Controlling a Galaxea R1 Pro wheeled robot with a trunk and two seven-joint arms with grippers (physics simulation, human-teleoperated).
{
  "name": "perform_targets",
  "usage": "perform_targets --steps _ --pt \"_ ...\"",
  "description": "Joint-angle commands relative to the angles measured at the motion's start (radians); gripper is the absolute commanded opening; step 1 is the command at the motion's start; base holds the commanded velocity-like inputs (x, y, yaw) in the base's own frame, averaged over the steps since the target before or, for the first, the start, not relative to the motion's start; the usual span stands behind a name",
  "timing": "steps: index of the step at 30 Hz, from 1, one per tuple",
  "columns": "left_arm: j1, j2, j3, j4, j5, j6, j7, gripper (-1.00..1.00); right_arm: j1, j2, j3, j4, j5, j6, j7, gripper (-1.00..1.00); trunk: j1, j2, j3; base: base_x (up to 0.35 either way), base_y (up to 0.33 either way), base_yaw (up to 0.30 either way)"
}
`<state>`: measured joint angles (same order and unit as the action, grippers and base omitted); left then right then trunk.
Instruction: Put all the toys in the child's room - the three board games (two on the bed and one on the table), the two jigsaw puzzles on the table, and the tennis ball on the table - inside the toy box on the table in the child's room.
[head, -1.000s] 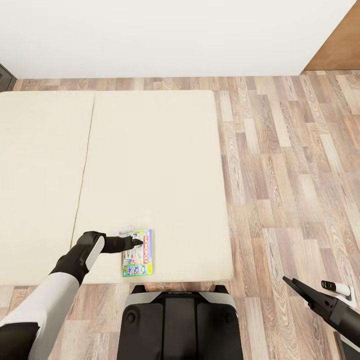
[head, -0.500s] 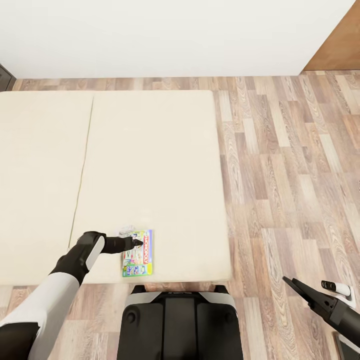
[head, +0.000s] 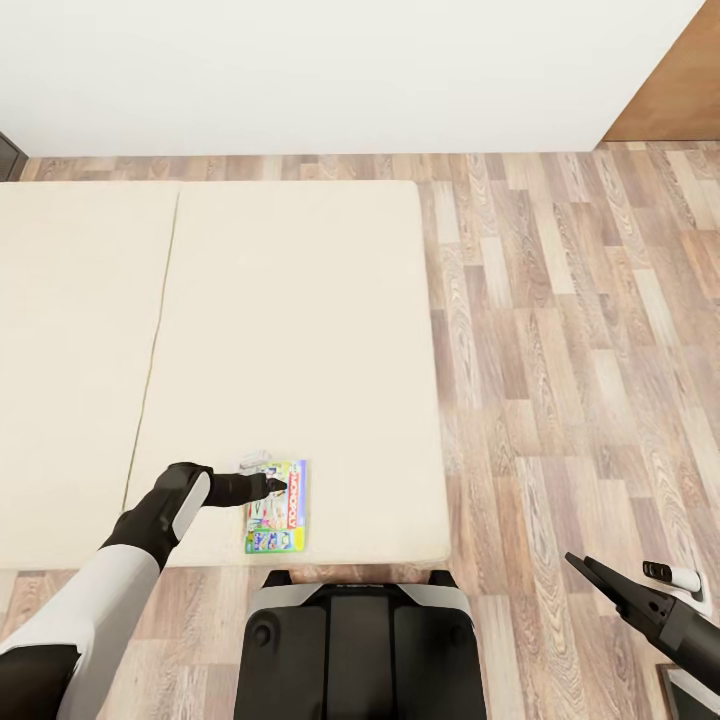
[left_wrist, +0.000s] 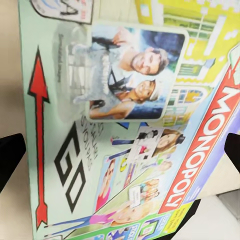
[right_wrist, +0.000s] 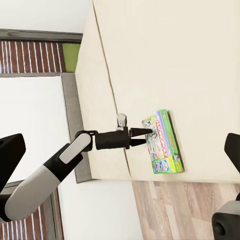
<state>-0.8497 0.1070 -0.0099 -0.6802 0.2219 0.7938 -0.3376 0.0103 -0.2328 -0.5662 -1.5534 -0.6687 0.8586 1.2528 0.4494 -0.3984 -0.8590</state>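
Observation:
A board game (head: 278, 515), the white-green MONOPOLY box, is at the front edge of the cream bed (head: 300, 300). My left gripper (head: 275, 485) reaches over it from the left. In the left wrist view the gripper (left_wrist: 120, 155) has its fingertips (left_wrist: 10, 160) wide apart over the box (left_wrist: 125, 100). The right wrist view shows the left arm's tip on the box (right_wrist: 162, 142). My right gripper (head: 585, 570) hangs over the floor at the lower right, open and holding nothing. The table, toy box, puzzles and ball are out of view.
Wood-plank floor (head: 580, 350) runs right of the bed. A white wall (head: 300, 70) stands behind it, with a brown door (head: 680, 100) at the far right. My base (head: 360, 640) stands against the bed's front edge.
The view has drifted right, so bed and floor slid left in the picture. The box and left gripper kept their place, so the box now lies nearer the bed's right edge.

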Motion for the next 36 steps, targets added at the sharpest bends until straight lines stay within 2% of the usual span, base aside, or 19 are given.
perform_targets --steps 1,7,36 --pt "0.0 0.0 -0.001 -0.001 0.005 0.005 0.0 1.0 0.0 0.0 0.0 -0.001 -0.005 0.007 -0.001 1.0 0.001 -0.002 -0.001 0.0 -0.076 0.0" --pt "0.0 0.0 -0.001 -0.001 0.005 0.008 -0.001 1.0 0.0 0.0 0.0 -0.001 -0.005 0.007 -0.001 1.0 0.001 -0.002 -0.001 0.0 -0.175 0.0" --pt "0.0 -0.003 0.001 -0.001 0.008 0.013 -0.001 1.0 0.0 -0.001 0.0 -0.001 -0.005 0.008 0.0 1.0 0.001 -0.002 -0.001 0.0 -0.071 0.0"
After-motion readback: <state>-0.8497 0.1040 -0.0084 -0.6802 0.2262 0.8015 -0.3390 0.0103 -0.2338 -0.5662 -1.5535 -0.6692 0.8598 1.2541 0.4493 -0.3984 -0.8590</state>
